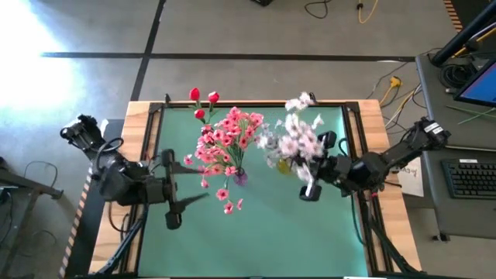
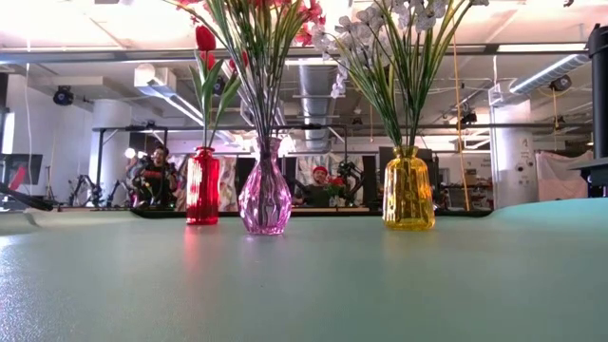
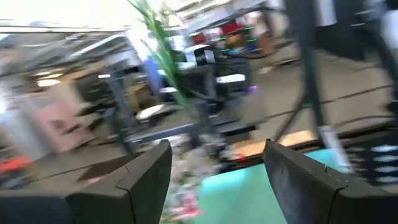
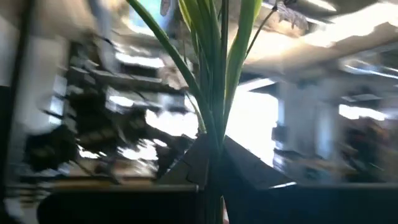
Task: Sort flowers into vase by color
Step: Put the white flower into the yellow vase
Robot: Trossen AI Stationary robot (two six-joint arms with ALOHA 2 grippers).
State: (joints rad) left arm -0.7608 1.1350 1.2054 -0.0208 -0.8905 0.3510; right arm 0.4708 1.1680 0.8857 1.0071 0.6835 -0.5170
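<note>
Three glass vases stand on the green table: a red one (image 2: 201, 185) with red flowers (image 1: 203, 99), a pink one (image 2: 265, 195) with pink flowers (image 1: 229, 139), and a yellow one (image 2: 408, 190) with white flowers (image 1: 298, 143). My right gripper (image 1: 306, 166) is just right of the yellow vase (image 1: 284, 164), shut on green stems. It is out of the low view. My left gripper (image 1: 190, 190) hangs open left of the pink vase (image 1: 240, 178) and touches nothing. My right gripper pinches a bundle of thin green stems (image 4: 214, 134) between its two fingers. The stems and long leaves fan out upward from the fingers (image 4: 186, 158). They belong to a white spray; where their lower ends are, the gripper hides.
A raised wooden frame (image 1: 147, 116) borders the green mat. A keyboard (image 1: 471, 177) sits on a side desk to the right, and cables lie on the floor beyond the far edge. People sit in the room behind (image 2: 318, 182). Bare mat lies along the near side (image 2: 304, 285).
</note>
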